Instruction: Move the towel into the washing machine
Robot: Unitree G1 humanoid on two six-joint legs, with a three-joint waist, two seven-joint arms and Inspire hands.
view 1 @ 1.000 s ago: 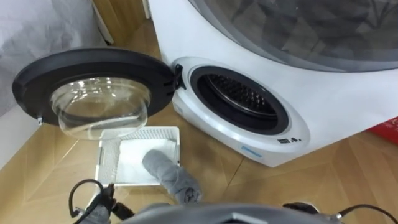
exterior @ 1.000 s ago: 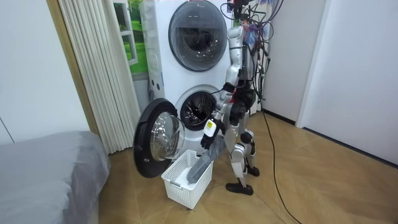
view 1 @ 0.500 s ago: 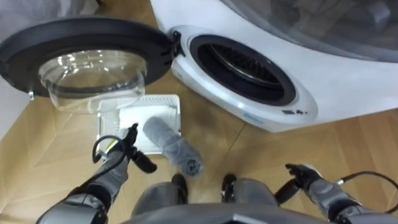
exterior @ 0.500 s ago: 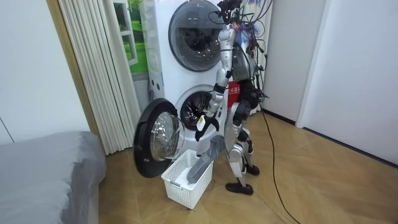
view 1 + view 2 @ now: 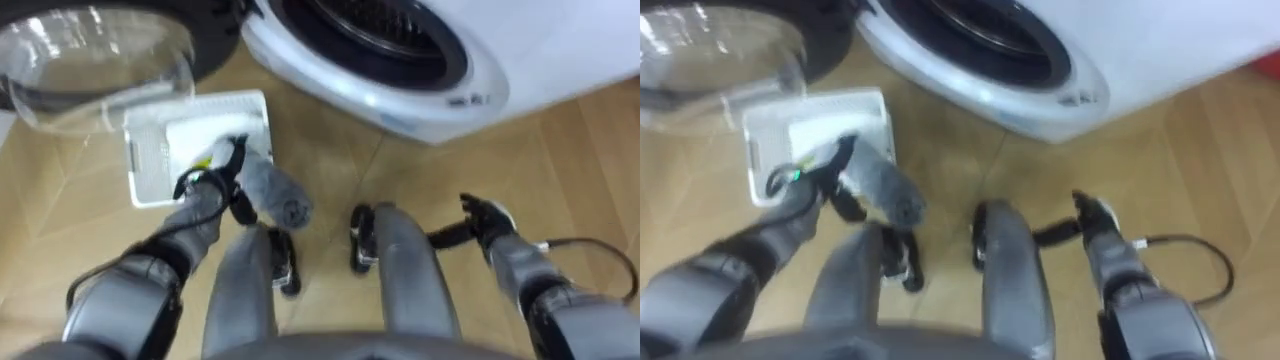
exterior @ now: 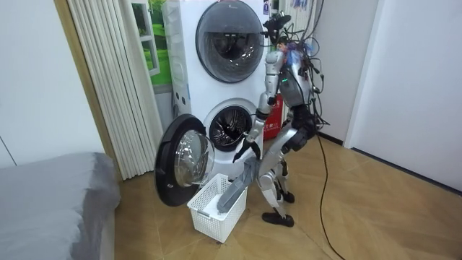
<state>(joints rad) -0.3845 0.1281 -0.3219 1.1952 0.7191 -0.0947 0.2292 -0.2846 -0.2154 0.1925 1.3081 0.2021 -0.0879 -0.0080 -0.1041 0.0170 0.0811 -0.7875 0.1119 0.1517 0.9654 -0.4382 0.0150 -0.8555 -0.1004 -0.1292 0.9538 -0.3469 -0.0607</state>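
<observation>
Head views, looking down past the robot's legs; room view from the side.

(a) Washing machine point(image 5: 530, 50): white front-loader at the far side of the scene. Its round drum opening point(image 5: 365, 25) is uncovered, and the dark-rimmed glass door point(image 5: 95, 50) is swung fully out to the left.

(b) Basket point(image 5: 145, 165): white plastic, standing on the wooden floor point(image 5: 400, 160) below the door, near the machine's front.

(c) Towel point(image 5: 268, 188): grey and rolled, lying in the basket. Its lower end hangs out over the basket's near right corner; in the room view it leans up out of the basket toward the robot's legs.

(d) Left hand point(image 5: 212, 180): reached down over the basket, just beside the towel's left flank. Its dark fingers point(image 5: 238, 150) are spread, one above and one below. Whether they touch the cloth cannot be told.

(e) Right hand point(image 5: 487, 215): low at the right, well apart from basket and towel. Its fingers point(image 5: 467, 205) are loosely extended and hold nothing.

(f) Posture, room view: the robot stands in front of the open machine, trunk bent forward and knees flexed, with the basket at its feet.
</observation>
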